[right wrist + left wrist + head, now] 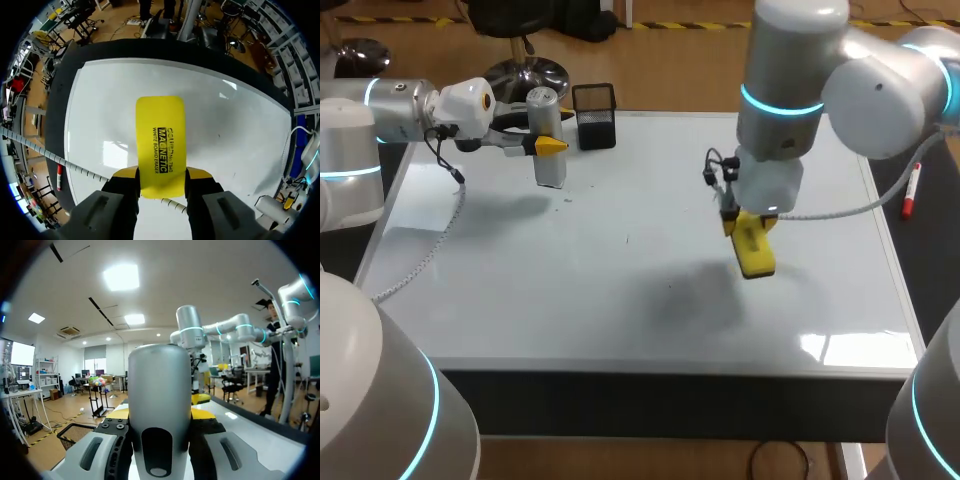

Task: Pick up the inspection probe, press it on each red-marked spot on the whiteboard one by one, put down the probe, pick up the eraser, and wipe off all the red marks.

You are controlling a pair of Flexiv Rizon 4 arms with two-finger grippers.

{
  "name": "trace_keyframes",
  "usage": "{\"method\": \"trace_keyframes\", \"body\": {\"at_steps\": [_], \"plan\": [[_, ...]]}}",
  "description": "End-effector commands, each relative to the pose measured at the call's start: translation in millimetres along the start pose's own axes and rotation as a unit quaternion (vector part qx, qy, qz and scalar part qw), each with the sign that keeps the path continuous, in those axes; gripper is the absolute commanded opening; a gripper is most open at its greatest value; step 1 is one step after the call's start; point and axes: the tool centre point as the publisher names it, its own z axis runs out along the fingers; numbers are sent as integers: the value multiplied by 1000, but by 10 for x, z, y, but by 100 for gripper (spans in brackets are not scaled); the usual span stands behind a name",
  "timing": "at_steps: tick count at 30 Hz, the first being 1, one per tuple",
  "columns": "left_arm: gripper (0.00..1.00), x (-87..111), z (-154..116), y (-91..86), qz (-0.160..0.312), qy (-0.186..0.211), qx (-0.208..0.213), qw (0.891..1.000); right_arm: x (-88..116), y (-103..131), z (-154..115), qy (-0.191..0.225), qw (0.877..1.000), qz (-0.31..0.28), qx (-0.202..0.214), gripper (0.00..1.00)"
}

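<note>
Closest of all, the grey inspection probe fills the left wrist view, standing upright between the two fingers of the left tool, which press on it from either side. The left arm comes in from the left with its forearm roughly level and the tool pointing sideways over the far left part of the whiteboard. The probe's lower end hangs well clear of the board.

The right arm comes in from the right and bends so that its wrist points straight down over the middle right of the board. The right tool is clamped on one end of the yellow eraser, a finger on each long side. The rest of the eraser sticks out ahead of the fingers, slightly tilted in the head view. Its soft shadow lies on the board a little apart from it.

The whiteboard covers most of the tabletop and is glossy, with light patches near the front right corner. A black mesh pen holder stands at its far edge, just beside the probe. A red marker lies off the board's right edge.
</note>
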Motion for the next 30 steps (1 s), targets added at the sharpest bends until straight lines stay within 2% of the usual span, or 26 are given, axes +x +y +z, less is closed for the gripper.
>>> {"method": "trace_keyframes", "body": {"at_steps": [1,5,30], "plan": [[0,3,4,-7,1,0,0,1000,128,-101,-70,-6,1000,2,-6,0],[0,3,4,-7,1,0,0,1000,192,-154,-74,-3,1000,15,-12,0],[0,3,4,-7,1,0,0,1000,198,-202,-67,-3,1000,14,-12,0]]}}
